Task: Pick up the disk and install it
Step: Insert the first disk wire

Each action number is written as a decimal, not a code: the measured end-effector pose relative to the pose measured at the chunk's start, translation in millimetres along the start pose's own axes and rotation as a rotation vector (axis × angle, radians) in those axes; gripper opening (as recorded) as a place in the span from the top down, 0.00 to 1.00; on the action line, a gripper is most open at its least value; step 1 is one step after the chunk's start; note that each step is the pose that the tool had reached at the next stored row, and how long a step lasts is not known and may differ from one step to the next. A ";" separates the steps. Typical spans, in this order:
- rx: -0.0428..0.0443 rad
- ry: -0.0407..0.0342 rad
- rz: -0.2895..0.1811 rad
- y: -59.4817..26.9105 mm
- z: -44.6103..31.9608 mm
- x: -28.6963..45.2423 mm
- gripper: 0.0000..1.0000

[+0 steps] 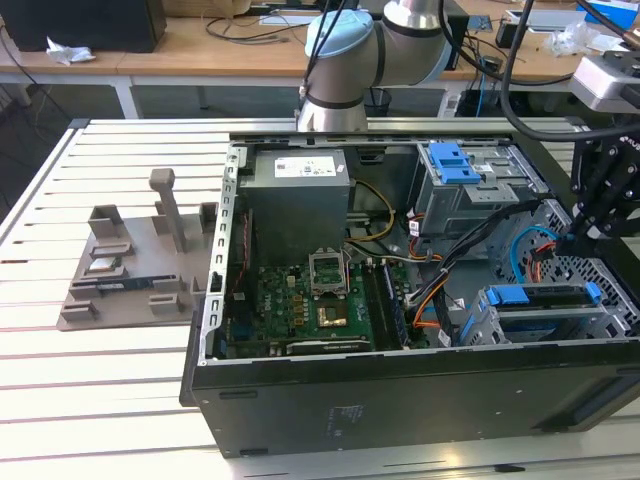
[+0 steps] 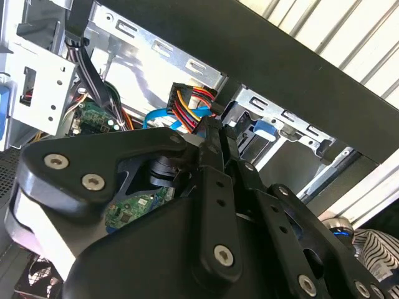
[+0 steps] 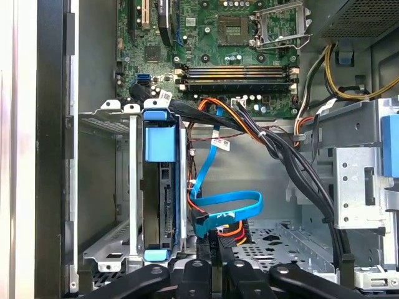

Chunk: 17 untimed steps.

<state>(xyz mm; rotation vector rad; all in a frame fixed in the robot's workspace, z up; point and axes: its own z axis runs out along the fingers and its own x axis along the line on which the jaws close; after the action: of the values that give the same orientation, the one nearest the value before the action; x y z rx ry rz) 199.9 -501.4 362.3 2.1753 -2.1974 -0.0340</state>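
Hovering at the right, your pincer [image 1: 590, 225] may or may not hold something; grip unclear. Disk [image 3: 161, 199] sits caged; blue cable [image 3: 227, 208] beside could snag.

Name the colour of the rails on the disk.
Bright blue, clearest in the first wrist view on the disk.

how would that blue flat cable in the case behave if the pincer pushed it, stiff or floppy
Probably floppy: the blue flat cable hangs in a loose loop, so it would likely bend aside. It seems light, a thin ribbon. It may snag, since it lies close to the disk and the black cable bundle.
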 end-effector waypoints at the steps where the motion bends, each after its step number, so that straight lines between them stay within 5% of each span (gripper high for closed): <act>1: 0.0000 0.0001 0.000 0.0 0.0 0.0 0.84; 10: -0.0001 0.0002 0.000 1.5 0.5 1.4 0.84; 17: 0.0000 0.0005 0.000 7.1 1.2 10.0 0.84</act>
<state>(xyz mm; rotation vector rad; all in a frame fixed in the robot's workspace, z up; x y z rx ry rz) 192.7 -511.3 361.6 2.1750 -2.1972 -0.0335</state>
